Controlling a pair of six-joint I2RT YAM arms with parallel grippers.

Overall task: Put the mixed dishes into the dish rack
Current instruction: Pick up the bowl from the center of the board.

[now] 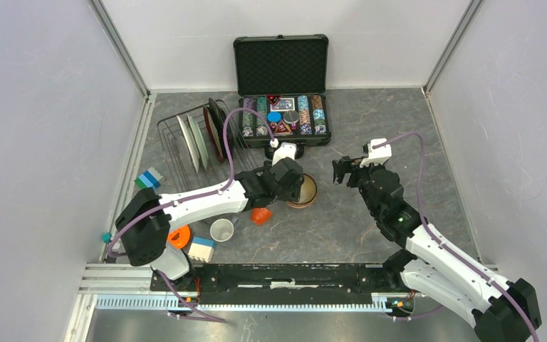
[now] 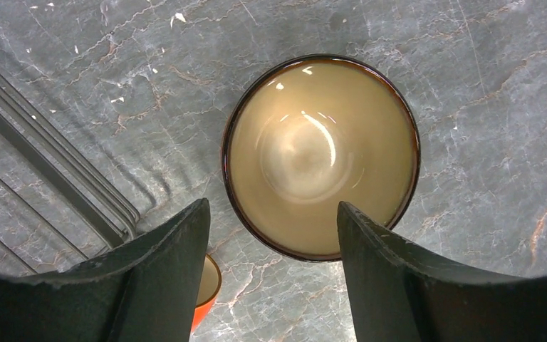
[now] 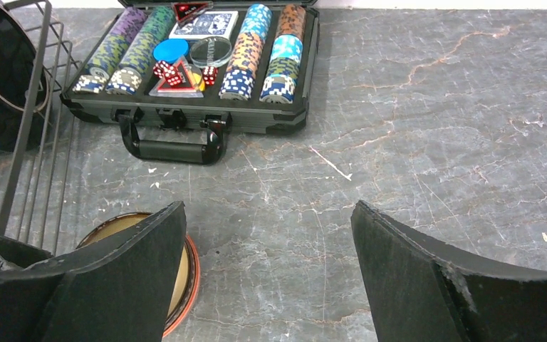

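Bright even light, sharp pics, glare in bowl

The rack stands at the desk's far left with plates on edge in it; the chip case lies just right of it, by the back wall. The bowl sits before the case, with one cup before it to the left and a second cup further left, beside the ring and block.

A grey, marble-veined tabletop fills the centre of the frame, boxed in by plain white panels: a back wall at the top, and a left wall and right wall slanting down the sides. Aluminium posts mark the upper corners, and a metal rail lines the bottom edge. The light is soft and even.
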